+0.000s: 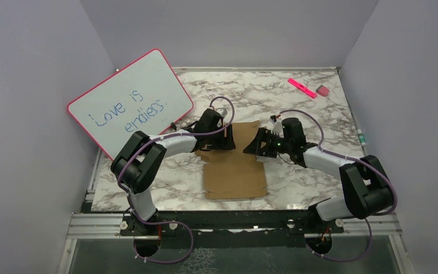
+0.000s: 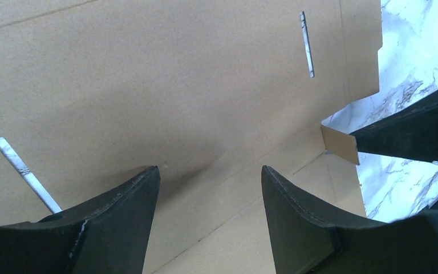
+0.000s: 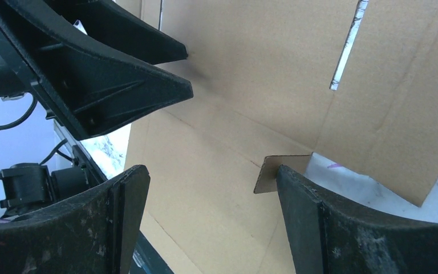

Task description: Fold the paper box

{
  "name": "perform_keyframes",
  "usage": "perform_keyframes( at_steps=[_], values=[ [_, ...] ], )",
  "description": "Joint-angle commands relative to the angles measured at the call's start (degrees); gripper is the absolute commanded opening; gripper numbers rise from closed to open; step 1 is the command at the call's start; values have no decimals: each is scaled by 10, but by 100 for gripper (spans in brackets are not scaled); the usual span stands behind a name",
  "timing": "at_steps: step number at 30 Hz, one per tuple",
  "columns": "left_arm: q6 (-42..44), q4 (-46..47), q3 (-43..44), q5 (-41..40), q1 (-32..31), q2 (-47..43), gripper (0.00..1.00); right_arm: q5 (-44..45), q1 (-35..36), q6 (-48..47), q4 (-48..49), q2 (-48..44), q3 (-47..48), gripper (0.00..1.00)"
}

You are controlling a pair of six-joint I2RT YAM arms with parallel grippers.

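The paper box (image 1: 235,173) is a brown cardboard sheet lying on the marble table, its far part flat between the two arms. My left gripper (image 1: 228,137) is open at its left edge; in the left wrist view (image 2: 210,171) the jaws stand wide apart over a crease of the cardboard (image 2: 177,85). My right gripper (image 1: 256,147) is open at the right edge. In the right wrist view (image 3: 211,174) one finger (image 3: 302,205) touches a small raised tab (image 3: 271,171) of the cardboard (image 3: 251,74). Nothing is clamped.
A pink-framed whiteboard (image 1: 131,103) leans at the back left, close to the left arm. A pink marker (image 1: 301,87) and a pink eraser (image 1: 322,90) lie at the back right. Grey walls enclose the marble table (image 1: 296,188) on three sides.
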Motion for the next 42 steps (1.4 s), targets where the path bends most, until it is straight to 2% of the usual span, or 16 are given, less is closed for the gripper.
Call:
perform_keyframes(
  at_steps=[1, 5, 10, 16, 22, 27, 32, 42],
  values=[
    [-7, 10, -14, 13, -5, 12, 68, -40, 7, 25, 59, 34, 0, 87],
    [-6, 10, -18, 15, -6, 7, 68, -33, 7, 12, 50, 40, 6, 87],
    [-3, 2, -11, 15, -6, -7, 68, 34, 0, -48, -23, -6, 41, 89],
    [3, -16, 22, 7, -5, -25, 68, 81, -52, -101, -58, -47, 65, 89],
    [-5, -4, 52, 7, -5, -18, 68, 64, -132, -112, -34, -6, 68, 89],
    [-2, -4, 86, 3, -5, 11, 68, 46, -144, -109, -13, 43, 76, 86],
    [1, -4, 96, 5, -5, 32, 68, 47, -146, -113, 3, 91, 81, 79],
    [2, -2, 94, 9, -5, 59, 68, 7, -146, -121, 12, 143, 99, 49]
  ],
)
